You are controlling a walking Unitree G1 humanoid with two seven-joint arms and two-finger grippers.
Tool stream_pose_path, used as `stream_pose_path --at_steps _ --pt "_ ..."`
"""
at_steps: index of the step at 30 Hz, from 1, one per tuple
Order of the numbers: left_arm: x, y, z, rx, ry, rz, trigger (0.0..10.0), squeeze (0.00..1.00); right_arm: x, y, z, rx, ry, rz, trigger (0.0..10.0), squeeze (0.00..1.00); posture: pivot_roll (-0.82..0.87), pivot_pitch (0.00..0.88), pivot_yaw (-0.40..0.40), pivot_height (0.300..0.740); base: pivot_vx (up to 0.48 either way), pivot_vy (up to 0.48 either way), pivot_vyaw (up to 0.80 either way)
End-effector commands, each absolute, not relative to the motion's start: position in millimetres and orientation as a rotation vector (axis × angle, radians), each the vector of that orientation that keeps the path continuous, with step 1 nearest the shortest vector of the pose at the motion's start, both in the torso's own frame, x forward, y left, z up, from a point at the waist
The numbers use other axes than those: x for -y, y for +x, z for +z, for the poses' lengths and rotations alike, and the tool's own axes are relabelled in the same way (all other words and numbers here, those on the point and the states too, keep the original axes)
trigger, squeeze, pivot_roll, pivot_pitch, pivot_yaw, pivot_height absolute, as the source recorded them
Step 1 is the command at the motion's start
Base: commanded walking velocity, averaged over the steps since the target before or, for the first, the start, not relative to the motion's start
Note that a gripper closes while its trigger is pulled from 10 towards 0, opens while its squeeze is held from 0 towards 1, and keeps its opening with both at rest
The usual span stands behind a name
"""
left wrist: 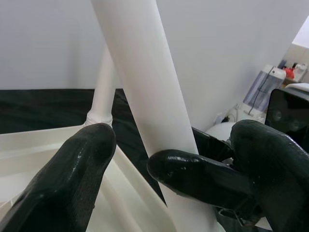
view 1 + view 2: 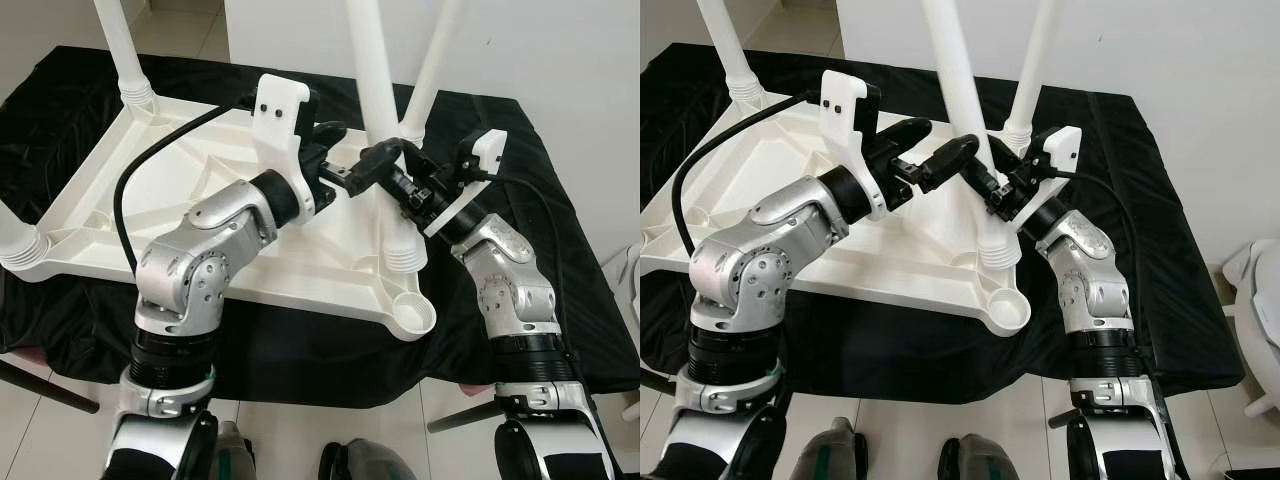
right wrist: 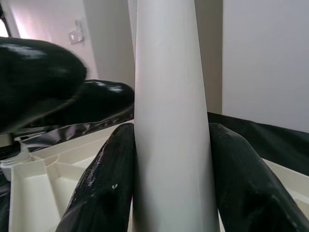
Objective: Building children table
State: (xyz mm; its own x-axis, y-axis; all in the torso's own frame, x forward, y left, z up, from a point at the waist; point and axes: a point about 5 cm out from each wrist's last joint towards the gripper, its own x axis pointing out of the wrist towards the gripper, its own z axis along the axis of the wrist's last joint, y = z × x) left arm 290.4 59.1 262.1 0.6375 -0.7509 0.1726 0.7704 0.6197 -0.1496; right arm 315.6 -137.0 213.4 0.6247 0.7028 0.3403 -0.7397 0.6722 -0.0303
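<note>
The white moulded-plastic children's tabletop (image 2: 200, 215) lies upside down on a surface draped in crinkled black cloth (image 2: 560, 250), its ribbed underside up so the legs can be pushed into the corner sockets. At the far left corner one smooth white tubular leg (image 2: 125, 50) already stands in its ribbed collar; another collar sits at the near left corner.

The left gripper (image 2: 940, 160) reaches in from the left, its glossy black jaws parted just short of the middle leg without clamping it, probably to steady it. That tapered white plastic leg (image 2: 958, 75) rises tilted from its ribbed socket collar (image 2: 998, 250) near the tabletop's right edge. The right gripper (image 3: 169, 169) comes from the other side, jaws closed snugly on this leg, one finger on each flank, likely to press or twist it home. Behind it another white leg (image 2: 1035, 65) stands at the far right corner. The near right corner socket (image 2: 1008, 310) is an open round cup, not yet filled.
</note>
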Motion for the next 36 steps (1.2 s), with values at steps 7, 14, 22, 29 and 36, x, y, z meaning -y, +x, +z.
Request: stream_pose_path --at_steps 7,14,22,29,36 --pt "-61.7 301.0 257.0 0.024 -0.202 -0.937 10.0 0.00 130.9 307.8 213.2 0.355 0.095 0.906 10.0 0.00 0.01 0.032 -0.056 0.740 0.000 0.000 0.00" --pt "-66.0 306.6 270.0 0.044 -0.272 -0.934 10.0 0.00 128.5 301.7 209.8 0.342 0.075 0.957 10.0 0.00 0.01 0.031 -0.059 0.740 0.000 0.000 0.00" --pt "-76.1 314.8 294.2 0.095 -0.360 -0.934 10.0 0.00 126.3 296.3 204.4 0.318 0.054 0.993 10.0 0.00 0.01 0.023 -0.055 0.740 0.000 0.000 0.00" --pt "-70.3 310.0 297.7 0.085 -0.424 -0.975 10.0 0.00 126.1 295.1 204.0 0.320 0.048 0.994 10.0 0.00 0.01 0.020 -0.054 0.740 0.000 0.000 0.00" --pt "-63.1 303.9 293.6 0.054 -0.422 -1.014 10.0 0.00 125.8 295.5 204.6 0.325 0.045 0.988 10.0 0.00 0.00 0.011 -0.053 0.740 0.000 0.000 0.00"
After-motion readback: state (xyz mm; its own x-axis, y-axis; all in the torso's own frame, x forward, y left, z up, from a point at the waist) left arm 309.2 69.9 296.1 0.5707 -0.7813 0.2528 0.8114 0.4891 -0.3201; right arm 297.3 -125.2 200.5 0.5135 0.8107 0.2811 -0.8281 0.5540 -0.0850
